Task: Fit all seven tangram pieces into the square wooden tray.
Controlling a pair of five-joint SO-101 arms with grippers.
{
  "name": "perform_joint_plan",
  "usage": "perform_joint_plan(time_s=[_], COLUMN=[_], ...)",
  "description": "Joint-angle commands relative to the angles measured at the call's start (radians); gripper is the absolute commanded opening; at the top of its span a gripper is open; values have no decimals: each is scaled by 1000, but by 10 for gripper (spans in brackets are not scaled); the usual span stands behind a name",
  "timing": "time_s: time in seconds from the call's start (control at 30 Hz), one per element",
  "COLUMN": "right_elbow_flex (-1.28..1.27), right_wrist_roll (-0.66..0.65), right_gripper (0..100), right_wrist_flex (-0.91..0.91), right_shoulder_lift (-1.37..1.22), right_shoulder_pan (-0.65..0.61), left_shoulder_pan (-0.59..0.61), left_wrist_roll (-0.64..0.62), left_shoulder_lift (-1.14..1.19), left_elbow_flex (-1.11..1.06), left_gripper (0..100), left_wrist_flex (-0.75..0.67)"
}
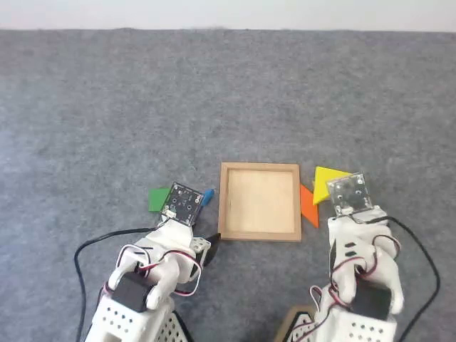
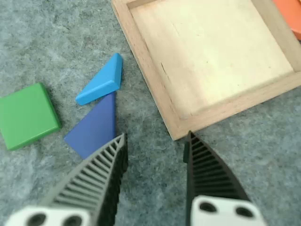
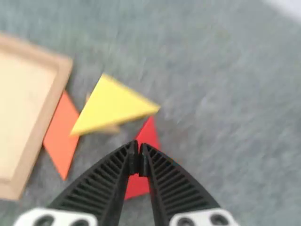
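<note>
High view: the square wooden tray (image 1: 260,167) lies flat near the middle of the grey felt-like surface (image 1: 142,107), between the two arms. The visible tangram pieces all lie on the surface outside the tray.

Left of the tray, a green square piece (image 1: 158,199) sits farthest out. A light blue triangle (image 1: 208,197) lies just beside the tray's left wall. In the left wrist view a dark blue triangle (image 2: 94,129) touches its near side.

Right of the tray, an orange flat piece (image 1: 308,205) lies against the right wall, with a yellow triangle (image 1: 328,178) close beside it on the far side. A red triangle (image 3: 149,133) lies next to the yellow one.

The left tool (image 2: 157,136) is open, its jaws spread between the dark blue triangle and the tray's near left corner. The right tool (image 3: 138,147) is closed, its jaws pressed together above the red triangle.
</note>
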State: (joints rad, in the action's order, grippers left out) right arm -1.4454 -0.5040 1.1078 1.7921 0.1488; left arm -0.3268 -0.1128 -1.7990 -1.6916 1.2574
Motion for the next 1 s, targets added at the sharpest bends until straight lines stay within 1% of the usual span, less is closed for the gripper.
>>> perform_joint_plan(time_s=[0.0, 0.27, 0.37, 0.43, 0.6, 0.67, 0.73, 0.9, 0.97], right_elbow_flex=[213, 568, 663, 718, 776, 773, 773, 776, 776], right_wrist_roll=[15, 26, 49, 29, -91, -92, -57, 143, 195], right_gripper=[16, 17, 18, 44, 214, 255, 270, 272, 273], right_wrist_flex=[42, 51, 42, 42, 42, 42, 24, -56, -62], right_shoulder_lift=[-213, -1001, -1224, -1336, -1511, -1561, -1601, -1667, -1676], right_shoulder_pan=[-2, 1, -4, -8, -7, -1, 8, 28, 21], left_shoulder_pan=[-3, -3, -3, -3, -3, -3, -3, -3, -3], left_wrist_roll=[3, 3, 3, 3, 3, 3, 3, 3, 3], left_shoulder_lift=[-18, -18, -18, -18, -18, -18, -18, -18, -18], left_elbow_flex=[8, 8, 8, 8, 8, 8, 8, 8, 8], left_gripper=[196, 196, 196, 196, 196, 196, 196, 196, 196], left_wrist_flex=[6, 6, 6, 6, 6, 6, 6, 6, 6])
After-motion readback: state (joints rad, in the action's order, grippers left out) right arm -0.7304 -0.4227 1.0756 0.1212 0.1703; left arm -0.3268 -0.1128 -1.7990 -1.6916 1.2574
